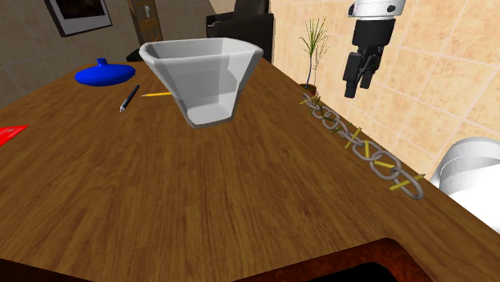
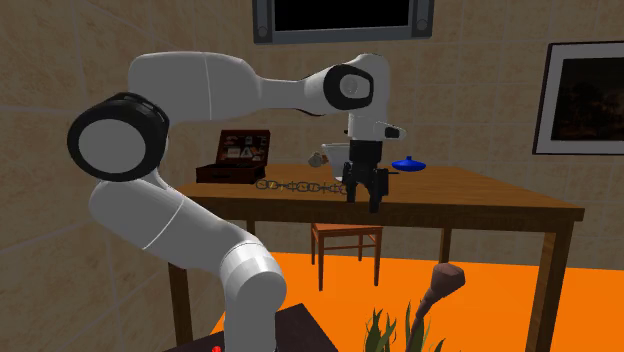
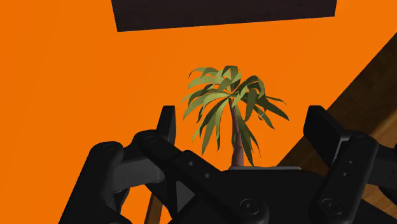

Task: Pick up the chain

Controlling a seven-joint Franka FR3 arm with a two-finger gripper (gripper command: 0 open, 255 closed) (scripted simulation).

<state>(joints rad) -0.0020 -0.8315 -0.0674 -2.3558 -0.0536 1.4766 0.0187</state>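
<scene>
Mid-approach, the open, empty all-black gripper (image 1: 358, 86) hovered at twelve o'clock of the grey-linked, yellow-pinned chain (image 1: 362, 147), likely needing descent.

In the shoulder view the bowl (image 1: 204, 76) stands on the table (image 1: 160, 200) toward its back, with the pen (image 1: 129, 98) to its left. The chain (image 1: 360, 144) lies along the table's right edge, starting beside the plant (image 1: 313, 48). The gripper (image 1: 359, 90) hangs right of the plant, apart from the chain.
</scene>
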